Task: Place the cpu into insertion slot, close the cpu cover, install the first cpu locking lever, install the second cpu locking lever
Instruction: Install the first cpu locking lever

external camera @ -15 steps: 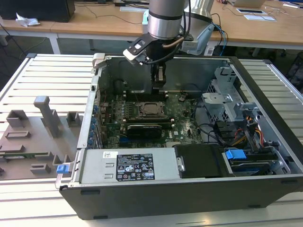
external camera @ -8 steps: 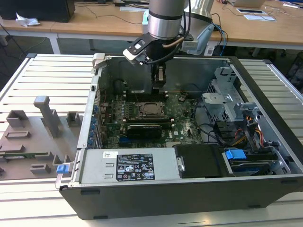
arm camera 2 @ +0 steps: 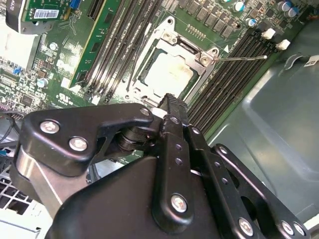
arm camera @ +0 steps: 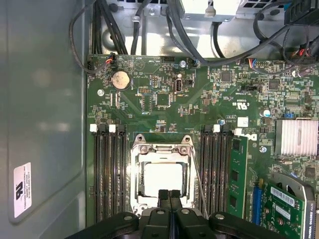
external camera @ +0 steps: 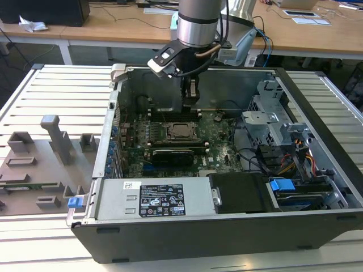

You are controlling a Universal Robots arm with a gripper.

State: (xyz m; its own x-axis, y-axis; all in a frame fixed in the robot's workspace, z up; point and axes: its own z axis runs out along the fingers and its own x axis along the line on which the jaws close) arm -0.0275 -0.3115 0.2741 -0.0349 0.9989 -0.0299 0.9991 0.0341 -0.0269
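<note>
Exterior view: slatted bench (external camera: 57,90) bearing an open computer case (external camera: 227,238), with a green motherboard (external camera: 221,150) flat on its floor. Poised just above the board's middle, the end effector (external camera: 191,96), fingers (arm camera: 162,199) pressed together tip to tip and clamped on nothing. Directly beneath those tips, the cpu cover (arm camera: 162,148), lying flat as a metal frame around its window. Framed in that window, the cpu (arm camera: 164,179), pale face up, seated in the insertion slot (arm camera: 137,175). Beside the frame, a thin wire locking lever (arm camera 2: 241,57), jutting away from one corner and seemingly unlatched. Looks like placing and cover-closing done, lever work in hand. Calls for a fine push on that slim wire alone, sparing the cpu and the memory slots (arm camera: 107,174) alongside.
</note>
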